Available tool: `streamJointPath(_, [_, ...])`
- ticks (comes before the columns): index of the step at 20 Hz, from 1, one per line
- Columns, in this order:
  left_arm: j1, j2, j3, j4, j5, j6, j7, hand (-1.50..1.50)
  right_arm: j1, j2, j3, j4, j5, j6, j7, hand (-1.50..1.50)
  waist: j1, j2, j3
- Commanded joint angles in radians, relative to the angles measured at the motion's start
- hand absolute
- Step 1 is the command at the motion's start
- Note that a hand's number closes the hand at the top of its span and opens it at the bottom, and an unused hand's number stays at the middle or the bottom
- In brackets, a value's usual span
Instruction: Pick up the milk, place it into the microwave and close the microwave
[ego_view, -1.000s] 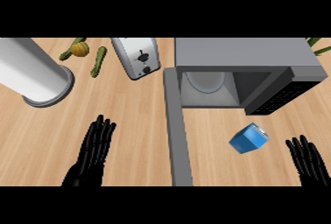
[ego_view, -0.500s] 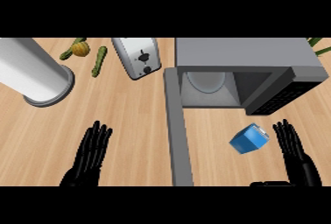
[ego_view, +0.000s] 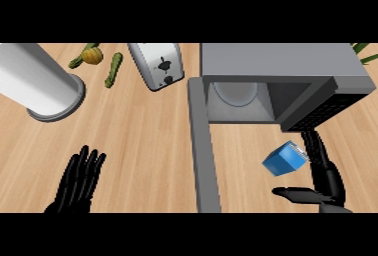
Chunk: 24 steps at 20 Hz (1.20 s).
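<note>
While the right hand (ego_view: 325, 172) sits open at the milk's (ego_view: 285, 160) 3 o'clock, fingers straight, the grab's not done; next it needs to curl round.

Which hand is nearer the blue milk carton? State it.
Right. The right hand sits just beside the blue milk carton, on its right; the left hand rests far to its left, across the open microwave door.

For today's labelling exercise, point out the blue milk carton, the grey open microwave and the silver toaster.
Blue milk carton (ego_view: 282, 160), head view, its blue side.
Grey open microwave (ego_view: 273, 60), head view, its top panel.
Silver toaster (ego_view: 156, 64), head view, its slotted top.
</note>
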Motion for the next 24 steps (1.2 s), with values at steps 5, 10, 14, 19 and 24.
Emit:
streamJointPath(5, [0.098,0.078,0.108,-0.012,0.112,-0.123,-0.076,-1.5,-0.16,-0.036,-0.048,0.272,-0.014,-0.053,-0.141,1.5,0.007,0.001,0.0])
streamJointPath(10, [-0.048,0.049,0.127,0.029,0.099,-0.082,0.025,-1.5,-0.205,-0.055,-0.05,0.424,0.049,-0.178,-0.245,1.5,0.002,0.004,0.001])
streamJointPath(14, [-0.027,0.087,0.185,0.015,0.161,-0.135,0.033,-1.5,-0.253,-0.101,-0.039,0.521,0.08,-0.185,-0.242,1.5,0.006,0.005,0.001])
streamJointPath(19, [0.017,0.077,0.173,-0.004,0.129,-0.131,0.002,-1.5,-0.273,-0.036,-0.061,0.498,0.091,-0.431,-0.097,1.5,0.003,0.001,0.0])
streamJointPath(24, [0.047,0.132,0.274,0.005,0.229,-0.231,-0.023,-1.5,-0.316,0.002,-0.082,0.545,0.051,-0.394,-0.197,1.5,0.005,0.002,0.001])
